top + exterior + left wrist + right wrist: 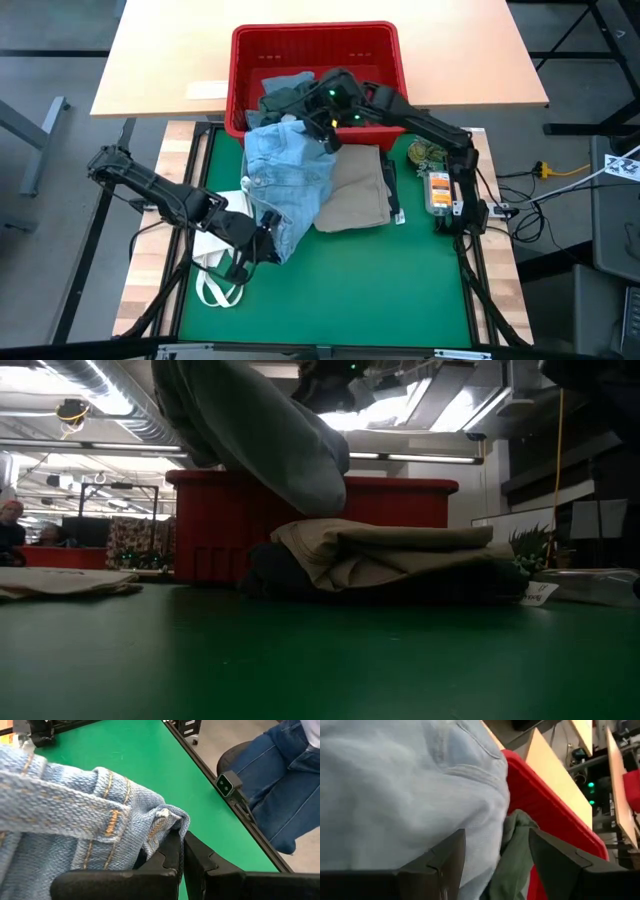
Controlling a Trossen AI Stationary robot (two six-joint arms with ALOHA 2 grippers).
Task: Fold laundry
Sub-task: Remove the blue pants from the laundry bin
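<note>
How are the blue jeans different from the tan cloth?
The jeans are light blue denim; the tan cloth is plain beige. The jeans hang loose and crumpled, one end reaching the red basket; the tan cloth sits folded flat on dark folded clothing on the green mat. The left tool is shut on the jeans' edge, while nothing holds the tan cloth. Both are soft laundry.

A robotics lab or workshop floor: exposed silver ducting (100,400) and strip lights (420,457) cross the bare ceiling at the low view's top. The green worktop (380,290) sits in a black metal frame (480,290), with loose cables (540,200) trailing over grey concrete floor (580,60) at right.
</note>
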